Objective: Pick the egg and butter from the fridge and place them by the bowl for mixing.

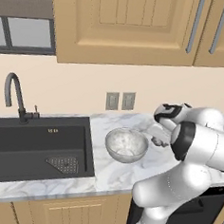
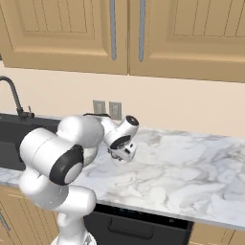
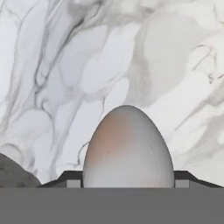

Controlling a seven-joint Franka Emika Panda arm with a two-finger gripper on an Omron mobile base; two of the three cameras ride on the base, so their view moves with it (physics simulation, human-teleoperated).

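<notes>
Claw (image 3: pixel 127 181): clamped on the egg (image 3: pixel 127 148)
Below: marble counter (image 3: pixel 57 65)
Bowl (image 1: pixel 126 144): on counter, just beside the arm

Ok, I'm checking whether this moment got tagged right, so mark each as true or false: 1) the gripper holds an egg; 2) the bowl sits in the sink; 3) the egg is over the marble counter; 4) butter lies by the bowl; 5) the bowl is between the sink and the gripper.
1) True: the egg sits between the tips of the gripper.
2) False: the bowl stands on the marble counter, to the right of the sink.
3) True: the hand view shows marble behind the egg.
4) False: no butter lies by the bowl.
5) True: in the left base view the bowl lies between the sink and the gripper.
</notes>
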